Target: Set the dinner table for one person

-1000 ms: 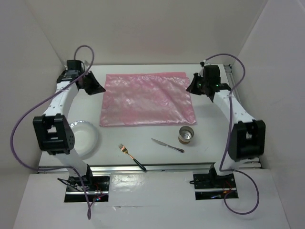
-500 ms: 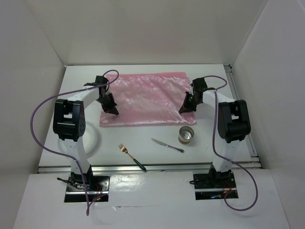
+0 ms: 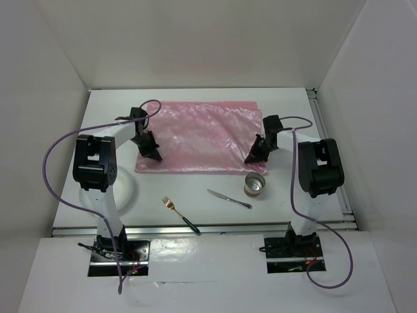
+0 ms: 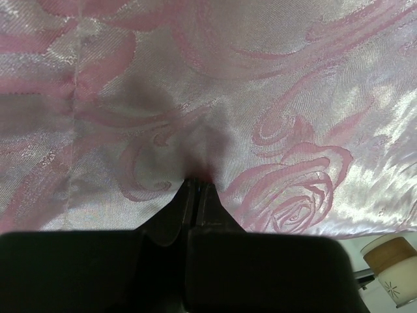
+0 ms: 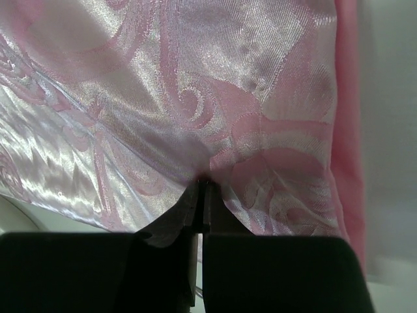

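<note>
Nearest the rail of the dinner table [image 3: 195, 94] lie the fork [image 3: 180, 214], knife [image 3: 229, 198] and cup [image 3: 255, 184]. Within the last second both arms came down onto the pink mat [image 3: 202, 134]. The left gripper [image 3: 156, 155] and right gripper [image 3: 251, 158] are now clenched on its near corners, so the mat seems ready for dragging. The cup crowds the right corner. Bare tabletop lies beyond the far edge.

The left wall [image 3: 32, 98], the right wall [image 3: 378, 98] and the far wall [image 3: 208, 39] are plain and white. A white board [image 3: 208, 287] lies flat at the near side. The light is soft.
</note>
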